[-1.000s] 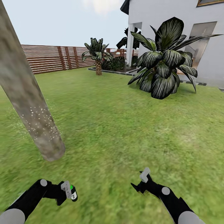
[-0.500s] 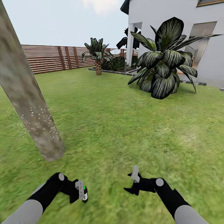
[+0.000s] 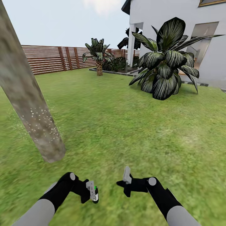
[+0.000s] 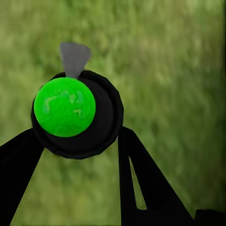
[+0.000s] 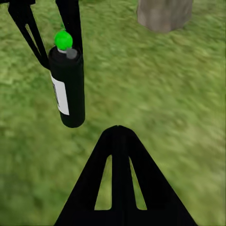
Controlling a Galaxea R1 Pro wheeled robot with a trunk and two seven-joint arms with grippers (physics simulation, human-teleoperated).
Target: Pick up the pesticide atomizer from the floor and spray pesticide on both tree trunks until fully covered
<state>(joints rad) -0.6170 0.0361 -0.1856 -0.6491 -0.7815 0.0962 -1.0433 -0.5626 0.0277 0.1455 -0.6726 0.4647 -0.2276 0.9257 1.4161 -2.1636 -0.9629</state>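
Both arms drawn inward since the earlier frames, grippers now closer together low over the lawn [image 3: 125,125]. Pesticide atomizer [image 3: 95,194] clamped in the left gripper [image 3: 93,194], fingers closed on the dark bottle, green cap up, held clear of the grass. Right gripper [image 3: 126,182] just beside it, holding nothing; fingers seemingly together, though not clear enough to call. Tree trunk [image 3: 28,103] off to the left, white pesticide [image 3: 42,125] specks only on a lower band. Risks: nozzle aimed away from the trunk, spray wasted on grass; bare bark above left uncovered; right gripper knocking the bottle loose.
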